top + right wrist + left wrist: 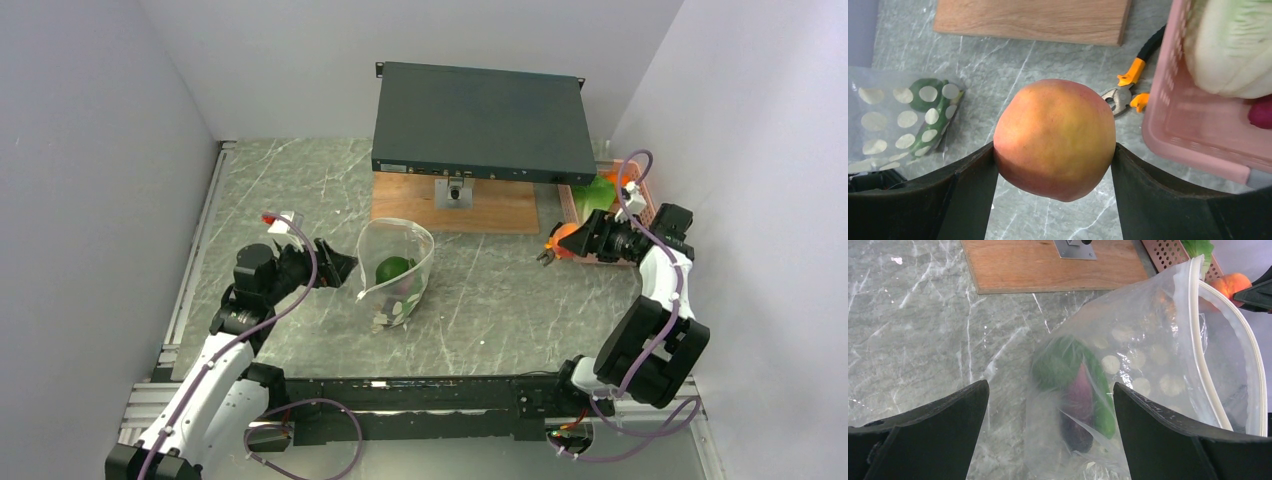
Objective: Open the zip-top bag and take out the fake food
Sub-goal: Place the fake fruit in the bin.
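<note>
The right gripper (1054, 167) held the orange ball (1054, 130) between both fingers, above the grey table (1048, 65). To the left lay the zip-top bag (893, 125) with a green piece (923, 90) inside. On the right, orange-handled pliers (1128, 85) lay just beside the pink basket (1188, 135), which contained lettuce (1233, 45) and a red piece (1262, 111).

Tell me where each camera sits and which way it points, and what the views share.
Top: above and behind the arm bases, looking down on the table; both arms show.
Left wrist: on the left arm, looking down and forward at the open bag; its open left pincer frames the bottom.
Right wrist: looking down past the right pincer, shut on the orange fruit, toward the pink basket and pliers.
Shared: all three show the bag and the orange fruit.
</note>
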